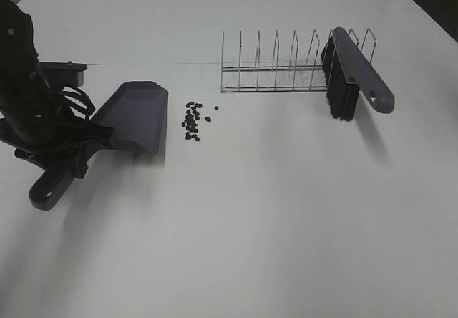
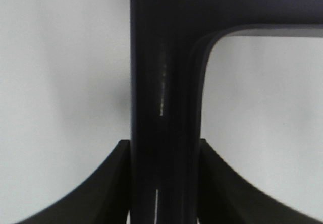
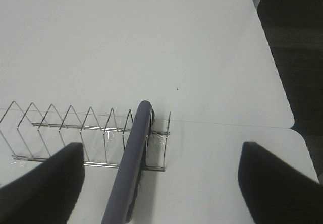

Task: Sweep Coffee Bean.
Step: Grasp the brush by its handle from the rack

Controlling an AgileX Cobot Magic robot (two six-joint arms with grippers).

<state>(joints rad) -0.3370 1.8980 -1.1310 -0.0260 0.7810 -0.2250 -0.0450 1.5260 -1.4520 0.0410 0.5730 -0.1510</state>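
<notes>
**Exterior high view.** The black left arm (image 1: 25, 96) is cut off by the frame edge. Its bulk covers the middle of the grey-purple plastic dustpan's (image 1: 136, 114) handle, so the left gripper's (image 1: 71, 153) fingertips cannot be made out. The tiny dark oval coffee beans (image 1: 192, 122) are too small and clustered to count. The grey-purple long-backed brush (image 1: 361, 71) masks the end wires of the thin metal wire rack (image 1: 275, 89).

**Left wrist view.** The dustpan handle is blurred and runs out of frame at both ends. Both dark fingers (image 2: 101, 188) are cropped.

**Right wrist view.** The right gripper's dark fingers (image 3: 43, 183) are blurred and cropped. The brush's near end and one end of the rack are cut off, and the bristles are largely hidden beneath the brush's back.
</notes>
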